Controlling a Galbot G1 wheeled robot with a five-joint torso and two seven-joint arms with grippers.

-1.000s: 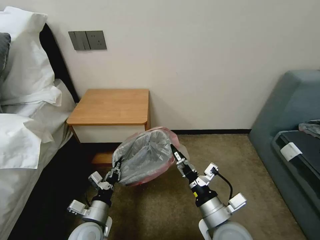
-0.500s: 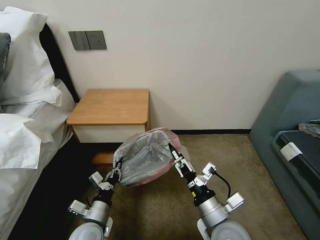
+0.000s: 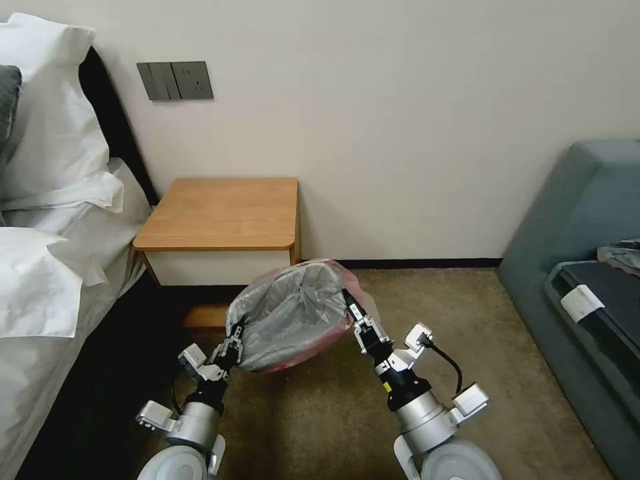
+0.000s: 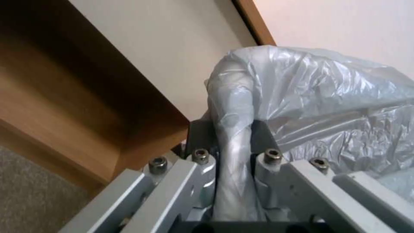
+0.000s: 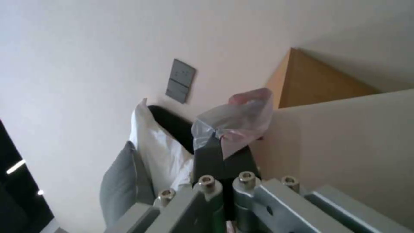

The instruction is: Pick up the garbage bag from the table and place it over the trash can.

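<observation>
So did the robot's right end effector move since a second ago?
Yes, slightly. The right end effector, shut on the crinkled grey plastic garbage bag with its pink edge, shifted a little near the light-brown wooden table.

You are looking at a bedroom, most likely a hotel room. A bed (image 3: 47, 280) with white sheets and stacked white pillows (image 3: 53, 120) runs along the left, set against a dark headboard (image 3: 117, 127). Just beside it stands a small wooden desk (image 3: 220, 213) serving as a nightstand, with a white drawer front. A grey switch and socket panel (image 3: 175, 81) is on the plain cream wall above. Brown carpet (image 3: 467, 333) covers the floor, and a blue-grey sofa (image 3: 587, 220) stands at the right.
</observation>
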